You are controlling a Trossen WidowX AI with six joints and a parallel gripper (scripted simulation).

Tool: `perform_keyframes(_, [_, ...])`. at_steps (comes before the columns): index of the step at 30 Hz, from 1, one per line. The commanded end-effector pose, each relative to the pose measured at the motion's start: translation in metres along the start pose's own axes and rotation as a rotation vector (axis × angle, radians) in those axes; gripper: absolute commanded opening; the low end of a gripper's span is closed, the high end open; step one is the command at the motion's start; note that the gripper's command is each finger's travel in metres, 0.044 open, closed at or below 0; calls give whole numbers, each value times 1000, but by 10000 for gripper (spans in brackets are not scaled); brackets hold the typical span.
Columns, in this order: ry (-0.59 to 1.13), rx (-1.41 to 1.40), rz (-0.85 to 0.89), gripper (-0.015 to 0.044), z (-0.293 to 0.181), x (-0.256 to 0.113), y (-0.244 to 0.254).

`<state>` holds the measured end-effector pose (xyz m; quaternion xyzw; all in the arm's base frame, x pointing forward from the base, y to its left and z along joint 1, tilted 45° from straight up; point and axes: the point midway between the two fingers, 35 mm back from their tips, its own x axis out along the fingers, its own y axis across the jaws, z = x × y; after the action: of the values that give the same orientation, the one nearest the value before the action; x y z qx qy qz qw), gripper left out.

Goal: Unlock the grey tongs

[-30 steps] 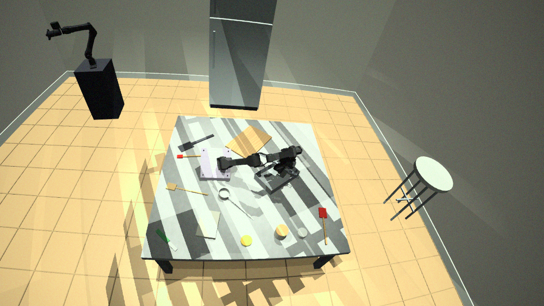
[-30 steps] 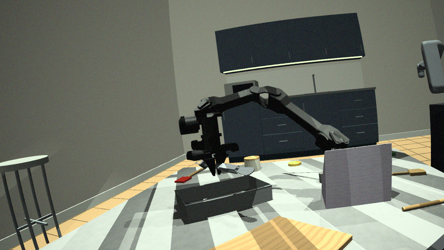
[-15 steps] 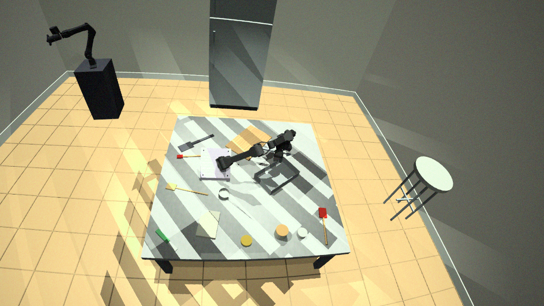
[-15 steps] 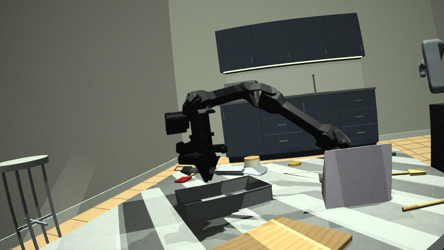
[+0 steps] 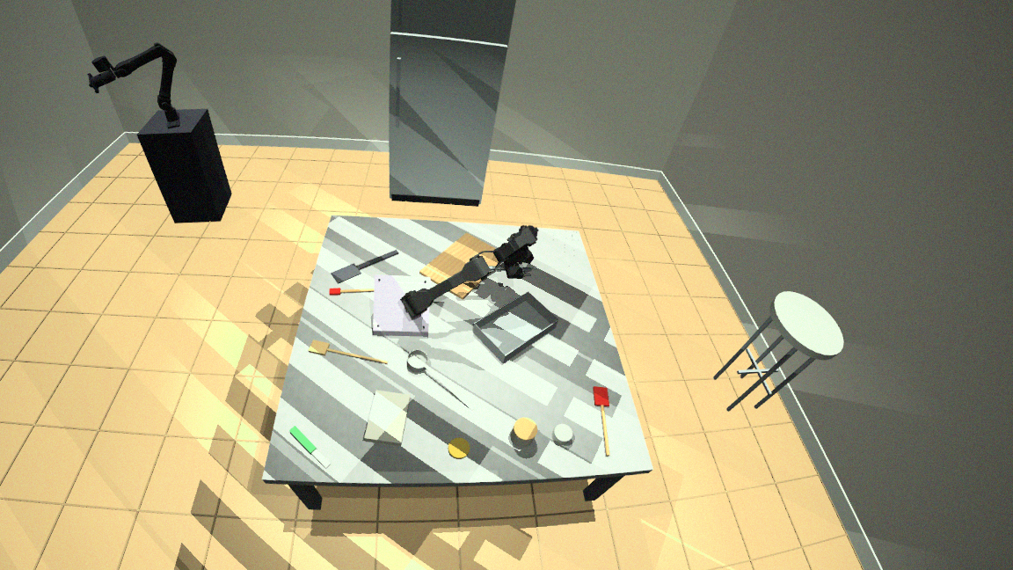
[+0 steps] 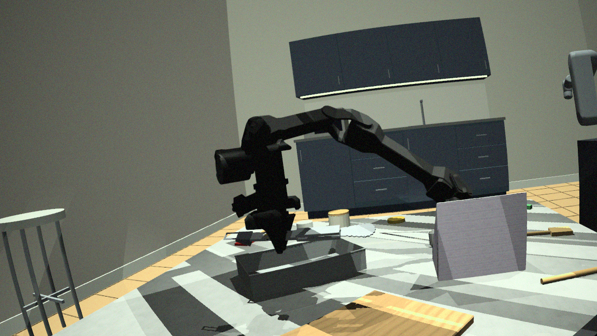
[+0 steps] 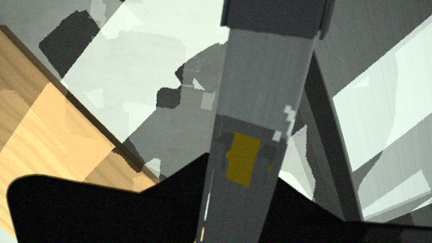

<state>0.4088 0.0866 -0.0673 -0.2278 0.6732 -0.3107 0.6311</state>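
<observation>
Gripper [image 5: 518, 272] [image 6: 281, 250] [image 7: 229, 164] is clamped on the grey tongs [image 6: 319, 232] [image 7: 262, 79], with the body of the tongs seated between its two black fingers. The arm [image 5: 449, 283] [image 6: 400, 161] arches over the table [image 5: 488, 404], and the gripper points downward. In the exterior view, the tongs extend to both sides of the fingers, roughly level, with a pale scalloped end [image 6: 359, 230] on the side toward the lilac block [image 5: 389, 311] [image 6: 480, 238]. In the wrist view, the tongs run lengthwise through the frame and carry a yellow patch [image 7: 243, 159] near the fingers. Tongs are held raised, clear of the roasting tin [image 5: 531, 343] [image 6: 309, 270] [image 7: 334, 139] and not resting on the wooden board [image 5: 453, 263] [image 6: 388, 317] [image 7: 56, 124]. Lock status cannot be determined from these views. Board lies flat near the tin, with a gap between the two. Lilac block is positioned at the base end of the arm. At the opposite side of the table, a jar with a tan lid [image 5: 524, 427] [image 6: 338, 217] stands between a yellow disc [image 5: 458, 448] [image 6: 395, 220] and a low white round item [image 5: 563, 434].
</observation>
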Motion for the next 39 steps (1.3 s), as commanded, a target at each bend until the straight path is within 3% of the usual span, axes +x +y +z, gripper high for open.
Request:
perform_keyframes(1, [-9, -71, 14, -150, -7, -6, 19])
perform_keyframes(24, [-13, -822, 22, -150, -148, -9, 178])
perform_keyframes(39, [-24, -870, 26, -150, -159, -7, 188])
